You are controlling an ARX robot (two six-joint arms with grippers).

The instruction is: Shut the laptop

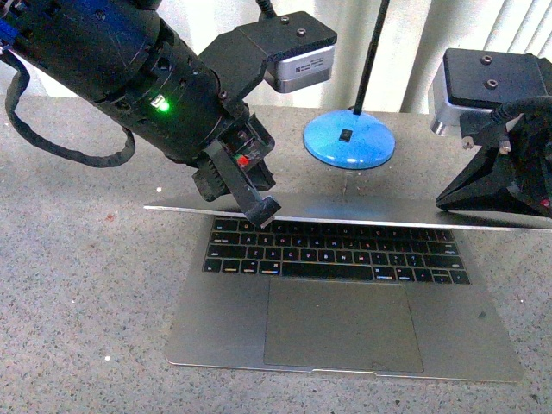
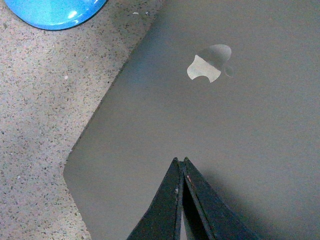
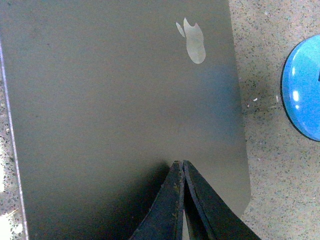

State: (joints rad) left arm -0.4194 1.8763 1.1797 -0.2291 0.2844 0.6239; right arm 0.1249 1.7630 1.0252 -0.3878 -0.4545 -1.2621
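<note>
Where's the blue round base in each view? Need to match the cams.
Front view: blue round base stands centre-right on the table, behind the laptop lid.
Left wrist view: base cropped by the frame edge, on the table past the lid's long edge.
Right wrist view: base cropped by the frame edge, on the table beside the lid's long edge.
Shared landmark: the laptop lid; its apple logo shows in both wrist views.
</note>
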